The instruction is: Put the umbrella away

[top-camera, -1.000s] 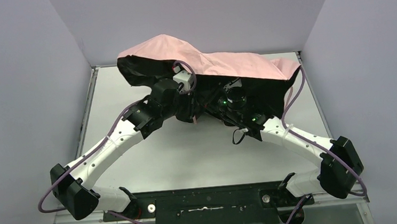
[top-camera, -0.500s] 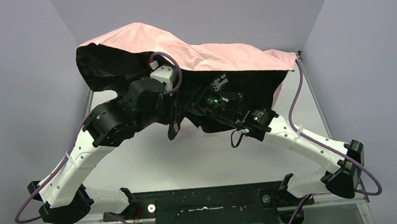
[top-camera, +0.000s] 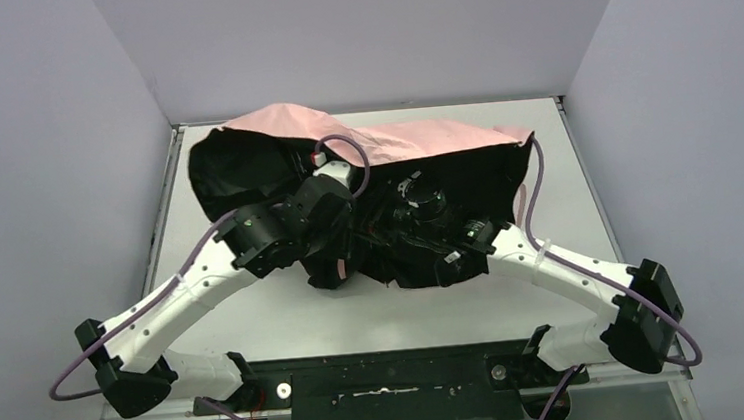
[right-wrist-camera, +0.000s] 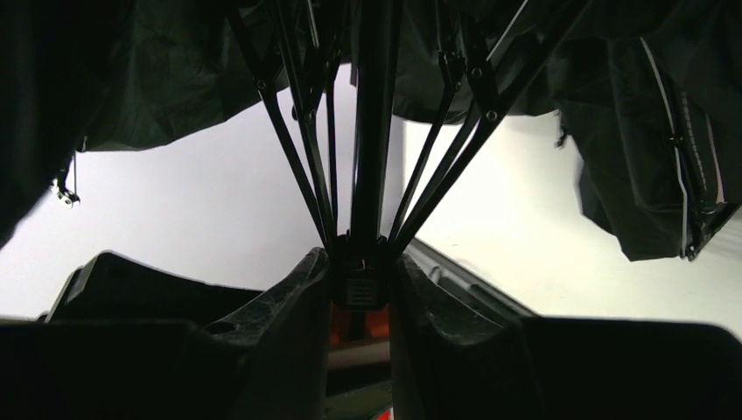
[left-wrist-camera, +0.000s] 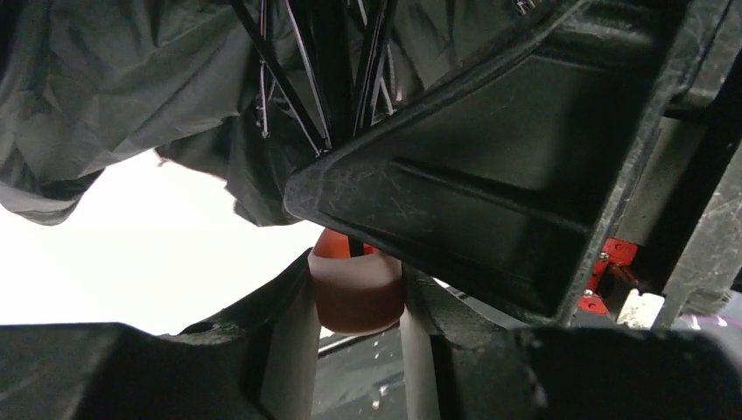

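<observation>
On the umbrella [top-camera: 393, 143], left fingers [left-wrist-camera: 299, 328] tight around the pink handle [left-wrist-camera: 355, 302], right fingers [right-wrist-camera: 308, 293] tight around the shaft hub [right-wrist-camera: 359, 282].

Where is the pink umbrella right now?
In the top view the umbrella is half open over the middle of the table, draped over the left fingers and right fingers, which both grip it.

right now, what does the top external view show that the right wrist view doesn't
Only top external: the umbrella from outside, its pink fabric spread partly open above the table. Only right wrist: the right tool shut where the thin black ribs meet the shaft. Both: the canopy's black underside.
</observation>
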### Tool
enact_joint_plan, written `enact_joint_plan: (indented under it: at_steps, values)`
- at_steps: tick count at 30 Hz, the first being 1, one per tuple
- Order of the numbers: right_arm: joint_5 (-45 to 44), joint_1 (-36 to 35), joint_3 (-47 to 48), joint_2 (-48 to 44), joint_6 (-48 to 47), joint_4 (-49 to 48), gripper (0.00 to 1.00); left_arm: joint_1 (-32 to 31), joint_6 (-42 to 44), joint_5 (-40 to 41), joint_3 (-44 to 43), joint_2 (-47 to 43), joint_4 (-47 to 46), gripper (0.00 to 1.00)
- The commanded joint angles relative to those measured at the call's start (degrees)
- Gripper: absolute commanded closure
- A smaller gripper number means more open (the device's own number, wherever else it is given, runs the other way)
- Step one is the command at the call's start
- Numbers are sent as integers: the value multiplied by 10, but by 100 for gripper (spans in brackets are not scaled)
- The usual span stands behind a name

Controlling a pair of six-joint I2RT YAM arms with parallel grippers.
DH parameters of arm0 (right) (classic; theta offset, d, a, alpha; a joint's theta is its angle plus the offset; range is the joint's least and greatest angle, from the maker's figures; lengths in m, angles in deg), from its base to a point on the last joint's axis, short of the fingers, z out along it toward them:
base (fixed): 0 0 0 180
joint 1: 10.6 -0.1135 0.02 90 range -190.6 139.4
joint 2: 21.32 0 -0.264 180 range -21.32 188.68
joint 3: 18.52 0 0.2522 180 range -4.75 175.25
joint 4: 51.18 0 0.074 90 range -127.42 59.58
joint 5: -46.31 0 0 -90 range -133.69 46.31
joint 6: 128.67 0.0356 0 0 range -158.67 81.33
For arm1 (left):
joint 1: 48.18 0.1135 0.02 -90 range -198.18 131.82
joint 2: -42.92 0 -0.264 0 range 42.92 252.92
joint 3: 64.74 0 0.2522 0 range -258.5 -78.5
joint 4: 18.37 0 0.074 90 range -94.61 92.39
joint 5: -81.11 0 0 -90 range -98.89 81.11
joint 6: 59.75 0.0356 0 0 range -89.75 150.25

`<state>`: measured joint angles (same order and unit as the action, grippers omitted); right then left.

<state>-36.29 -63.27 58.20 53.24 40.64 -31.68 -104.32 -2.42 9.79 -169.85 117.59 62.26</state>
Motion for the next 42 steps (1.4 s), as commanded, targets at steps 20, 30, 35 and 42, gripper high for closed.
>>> enact_joint_plan:
  at_steps: [20, 30, 35, 42]
  values:
    - [29, 150, -195, 42, -95, -124, 51, 120, 58, -23, 276, 121, -448, 100]
    - [-87, 149, -301, -181, -179, 52, 40, 119, 48, -53, 333, 142, -503, 100]
    - [-168, 149, -311, -301, -231, 140, 38, 111, 44, -76, 354, 129, -497, 73]
    - [-250, 150, -235, -403, -344, 262, 35, 98, 20, -98, 395, 34, -431, 31]
